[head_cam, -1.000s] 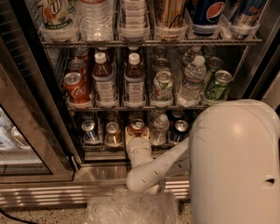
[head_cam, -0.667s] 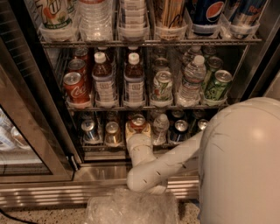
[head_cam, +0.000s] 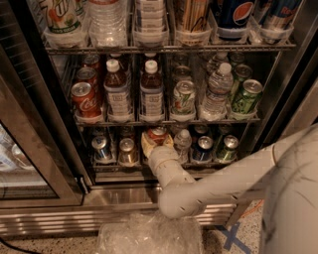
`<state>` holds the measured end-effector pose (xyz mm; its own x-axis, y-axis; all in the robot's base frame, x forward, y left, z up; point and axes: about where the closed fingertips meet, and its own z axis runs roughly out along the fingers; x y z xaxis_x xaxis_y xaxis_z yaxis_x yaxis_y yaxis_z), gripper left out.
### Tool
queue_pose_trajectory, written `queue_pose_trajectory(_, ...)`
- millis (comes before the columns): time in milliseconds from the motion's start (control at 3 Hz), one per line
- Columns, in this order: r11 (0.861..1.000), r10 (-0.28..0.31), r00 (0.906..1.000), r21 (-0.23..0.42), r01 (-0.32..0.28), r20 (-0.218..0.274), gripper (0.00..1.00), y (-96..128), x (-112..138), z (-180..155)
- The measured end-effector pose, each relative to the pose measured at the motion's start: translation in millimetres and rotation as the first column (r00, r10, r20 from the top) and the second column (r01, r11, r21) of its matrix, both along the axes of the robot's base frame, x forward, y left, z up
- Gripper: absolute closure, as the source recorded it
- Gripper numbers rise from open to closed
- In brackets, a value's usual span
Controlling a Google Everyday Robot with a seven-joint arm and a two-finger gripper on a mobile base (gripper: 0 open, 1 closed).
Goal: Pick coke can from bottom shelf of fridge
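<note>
Since earlier, arm (head_cam: 223, 181) shifted right; gripper (head_cam: 157, 141) at bottom shelf (head_cam: 119, 167), fingers (head_cam: 147, 145) clasping coke can (head_cam: 158, 133).

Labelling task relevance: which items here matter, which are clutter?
Job: coke can; gripper at it; bottom shelf; fridge.
Clutter: middle-shelf Coke cans; brown bottles; water bottle; green cans; Pepsi container; crumpled plastic on floor.

The bottom shelf (head_cam: 115, 166) carries one row of drinks, with the gripper (head_cam: 158, 142) at mid-shelf, jaws clasping the coke can (head_cam: 158, 133). Left of the jaws: gold can (head_cam: 127, 152), blue can (head_cam: 102, 148). Right: bottle (head_cam: 183, 142), second blue can (head_cam: 203, 148), green can (head_cam: 228, 148).
</note>
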<state>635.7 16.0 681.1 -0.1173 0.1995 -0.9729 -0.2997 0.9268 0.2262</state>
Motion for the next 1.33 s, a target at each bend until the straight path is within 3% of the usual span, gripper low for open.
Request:
queue_pose_trajectory(333,0.992,0.118,0.9915,0.059,-0.115,-0.054,1.00,-8,-15,10)
queue_pose_trajectory(667,0.971,0.233,0.9650,0.092,-0.223,-0.121,1.00,-8,-41,22)
queue_pose_trajectory(1000,0.943,0.329,0.9294,0.109,-0.314,-0.167,1.00,-2,-68,37)
queue_pose_trajectory(1333,0.908,0.412,0.8985,0.145,-0.392,-0.151,1.00,6,-92,59)
